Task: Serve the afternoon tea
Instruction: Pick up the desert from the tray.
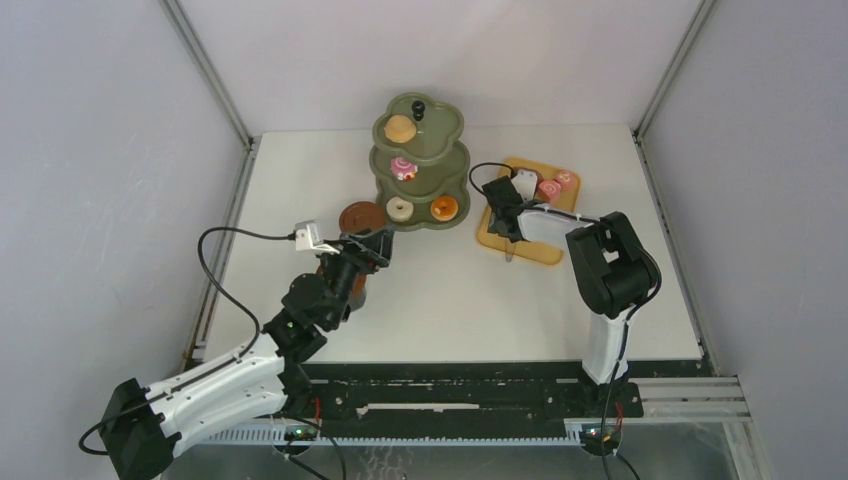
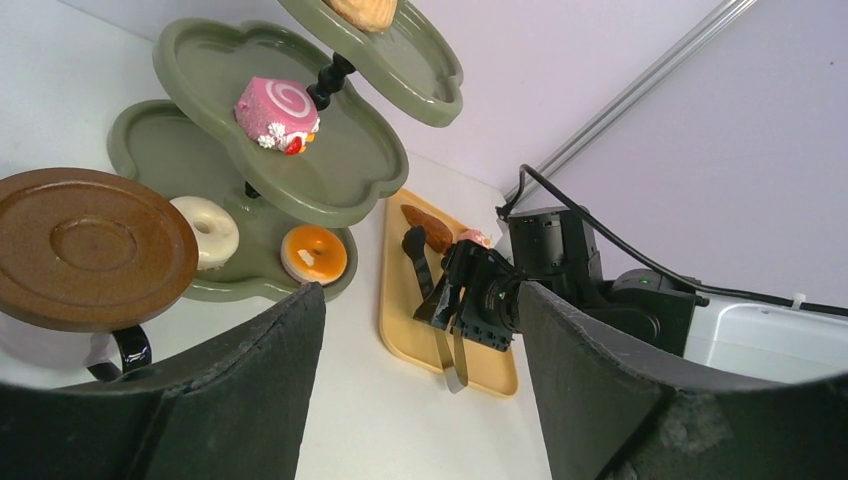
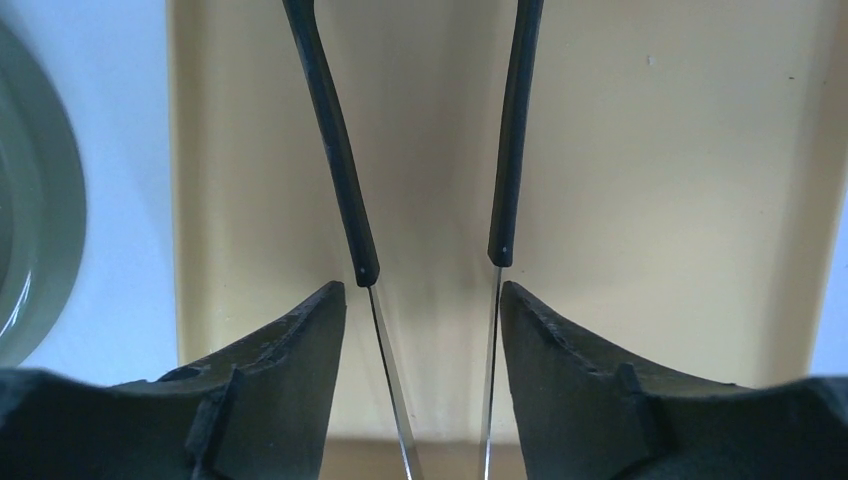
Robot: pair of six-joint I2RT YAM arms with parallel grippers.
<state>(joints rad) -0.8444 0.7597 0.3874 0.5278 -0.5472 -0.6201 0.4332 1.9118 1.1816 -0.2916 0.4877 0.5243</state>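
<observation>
The olive-green three-tier stand [image 1: 420, 165] holds a brown bun [image 1: 400, 128] on top, a pink swirl cake [image 1: 403, 167] in the middle, and a white donut [image 1: 400, 208] and an orange donut [image 1: 444, 207] at the bottom. A brown saucer [image 1: 362, 216] sits at its left, also seen in the left wrist view [image 2: 90, 245]. My left gripper [image 1: 368, 247] is open and empty just in front of the saucer. My right gripper [image 3: 422, 290] is open over the yellow tray [image 3: 650, 200], its fingers straddling the black tongs [image 3: 340, 180]. A bun [image 2: 428, 228] and pink cakes [image 1: 556, 184] lie on the tray.
The tongs' metal end [image 2: 455, 372] sticks out past the tray's near edge. A small brown object [image 1: 357, 290] shows under my left arm. A black handle-like part [image 2: 130, 350] shows below the saucer. Grey walls and frame posts surround the white table [image 1: 450, 300].
</observation>
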